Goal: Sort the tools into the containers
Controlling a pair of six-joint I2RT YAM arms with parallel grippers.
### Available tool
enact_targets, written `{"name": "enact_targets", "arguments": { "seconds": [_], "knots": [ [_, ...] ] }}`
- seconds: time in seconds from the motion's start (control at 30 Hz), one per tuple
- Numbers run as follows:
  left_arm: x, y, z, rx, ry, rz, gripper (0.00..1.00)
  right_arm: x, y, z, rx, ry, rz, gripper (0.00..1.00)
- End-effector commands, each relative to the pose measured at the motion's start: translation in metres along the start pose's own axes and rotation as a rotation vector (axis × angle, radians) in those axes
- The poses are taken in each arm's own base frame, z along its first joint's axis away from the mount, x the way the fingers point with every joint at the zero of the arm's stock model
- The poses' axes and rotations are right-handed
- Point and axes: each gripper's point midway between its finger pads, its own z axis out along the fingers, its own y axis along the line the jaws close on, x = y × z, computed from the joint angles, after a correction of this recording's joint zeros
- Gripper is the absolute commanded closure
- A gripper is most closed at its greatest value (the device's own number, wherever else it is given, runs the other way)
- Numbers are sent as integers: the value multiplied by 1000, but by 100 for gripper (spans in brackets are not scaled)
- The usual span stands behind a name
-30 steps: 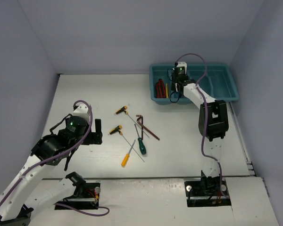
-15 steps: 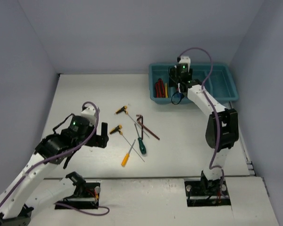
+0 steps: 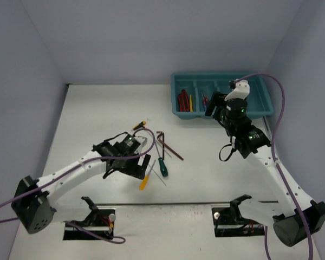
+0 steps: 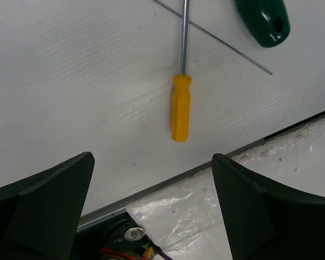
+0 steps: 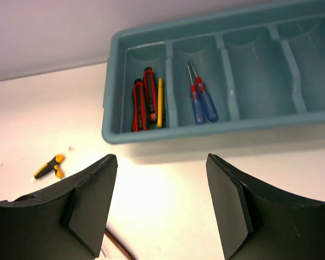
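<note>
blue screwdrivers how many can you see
2. Both blue screwdrivers lie side by side in the tray's second compartment from the left. The left arm may hide more on the table.

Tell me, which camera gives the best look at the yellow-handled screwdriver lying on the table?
The left wrist view. There the yellow-handled screwdriver sits in the middle of the picture, close up, with its handle and part of its shaft sharp. The top external view shows the screwdriver only as a small, distant sliver. The right wrist view does not show it.
</note>
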Motion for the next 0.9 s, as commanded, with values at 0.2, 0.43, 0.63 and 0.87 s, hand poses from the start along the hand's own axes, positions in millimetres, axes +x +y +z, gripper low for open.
{"name": "enact_targets", "arguments": {
  "seconds": [0.2,0.43,0.63,0.87],
  "knots": [
    [11,-26,66,-38,65,28,30,19,-14,-32,19,-1,130,36],
    [21,-21,85,-76,97,25,54,20,-16,-38,23,-1,134,36],
    [29,-16,88,-85,102,12,90,22,-16,-36,26,9,128,35],
    [10,-28,38,-3,-14,5,100,19,-15,-39,18,0,139,35]
  ]
}}
